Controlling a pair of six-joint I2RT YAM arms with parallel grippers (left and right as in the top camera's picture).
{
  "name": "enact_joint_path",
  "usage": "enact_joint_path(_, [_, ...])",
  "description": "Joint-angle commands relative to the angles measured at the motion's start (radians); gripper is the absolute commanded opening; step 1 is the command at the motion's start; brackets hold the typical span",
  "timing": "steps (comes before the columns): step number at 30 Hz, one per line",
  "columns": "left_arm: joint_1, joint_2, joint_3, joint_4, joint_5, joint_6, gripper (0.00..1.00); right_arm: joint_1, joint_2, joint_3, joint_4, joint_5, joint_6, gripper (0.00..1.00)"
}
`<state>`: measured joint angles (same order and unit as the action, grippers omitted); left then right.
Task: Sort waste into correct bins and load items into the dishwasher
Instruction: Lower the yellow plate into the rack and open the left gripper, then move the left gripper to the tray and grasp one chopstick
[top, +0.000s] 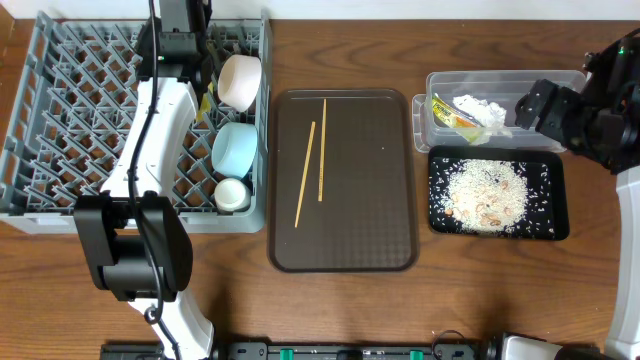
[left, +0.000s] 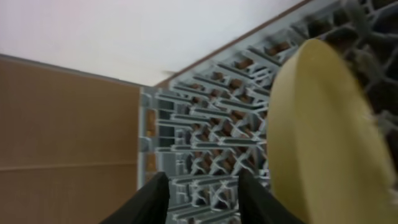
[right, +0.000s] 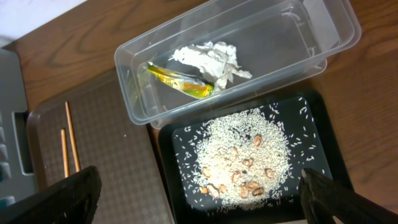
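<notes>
The grey dish rack (top: 60, 120) holds the white-pinkish bowl (top: 240, 80), the light blue bowl (top: 235, 148) and the small white cup (top: 233, 193) along its right side. In the left wrist view the yellow plate (left: 323, 137) stands on edge among the pegs. My left gripper (left: 202, 199) is open and empty just left of the plate. Two chopsticks (top: 306, 172) lie on the brown tray. The clear tub (right: 311, 31) holds the tissue (right: 208, 59) and the snack wrapper (right: 180, 79). The black tray (right: 180, 149) holds rice scraps (right: 245, 158). My right gripper (right: 199, 199) is open wide above it.
The dark brown serving tray (top: 370, 180) lies in the middle between the rack and the two bins. My left arm (top: 160, 130) stretches over the rack. Bare wooden table lies along the front edge. A wall stands behind the rack.
</notes>
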<state>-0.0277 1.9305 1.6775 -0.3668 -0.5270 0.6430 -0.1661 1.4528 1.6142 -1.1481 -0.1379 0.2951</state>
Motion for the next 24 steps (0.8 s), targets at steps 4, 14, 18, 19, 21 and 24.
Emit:
enact_joint_path(4, [0.006, 0.013, 0.008, 0.002, 0.017, -0.175, 0.40, -0.005, 0.002, 0.000, -0.001, 0.003, -0.008, 0.99])
enact_joint_path(14, [-0.021, -0.150, 0.013, -0.023, 0.014, -0.290, 0.49, -0.005, 0.002, 0.000, -0.001, 0.003, -0.008, 0.99])
enact_joint_path(18, [-0.101, -0.234, 0.013, -0.132, 0.027, -0.318, 0.50, -0.005, 0.002, 0.000, -0.001, 0.003, -0.008, 0.99])
enact_joint_path(19, [-0.124, -0.247, 0.013, -0.162, 0.027, -0.330, 0.50, -0.005, 0.002, 0.000, -0.001, 0.003, -0.008, 0.99])
enact_joint_path(21, [-0.174, -0.263, 0.013, -0.226, 0.031, -0.397, 0.50, -0.005, 0.002, 0.000, -0.001, 0.003, -0.008, 0.99])
enact_joint_path(24, [-0.251, -0.265, 0.012, -0.359, 0.141, -0.495, 0.51, -0.005, 0.002, 0.000, -0.001, 0.003, -0.008, 0.99])
